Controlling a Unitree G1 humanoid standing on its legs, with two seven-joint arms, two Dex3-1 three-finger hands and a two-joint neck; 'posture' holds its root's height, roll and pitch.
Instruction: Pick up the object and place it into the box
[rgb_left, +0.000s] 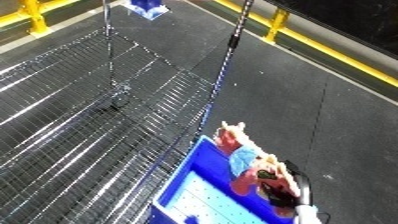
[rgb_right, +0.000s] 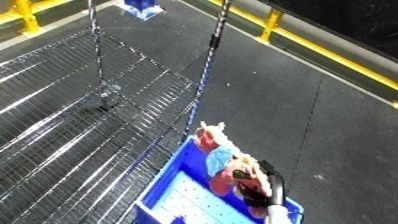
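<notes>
The right hand (rgb_left: 286, 192) comes in at the view's 5 o'clock corner, its black fingers curled round a doll (rgb_left: 251, 165), a soft toy with a pale head, a blue middle and red lower parts. The doll lies across the bin's (rgb_left: 200, 192) far rim, its head at about 11 o'clock from the hand and pointing away over the edge, and its red end is tucked under the fingers. Whether it rests on the rim or hangs just above it cannot be told. The bin is blue, with a pale, dotted floor showing at 6 o'clock, and it sits just off the right edge of a wire shelf (rgb_left: 89, 125) that fills the left half of the view.

The hand seems to carry the doll lengthwise along the rim so that it can drop inside without catching the wall. By my judgement the placing is near its end: the doll must come a little toward 7 o'clock before release, or it may tip out over the far rim onto the dark floor (rgb_left: 311, 90).

The left hand shows in neither view.
</notes>
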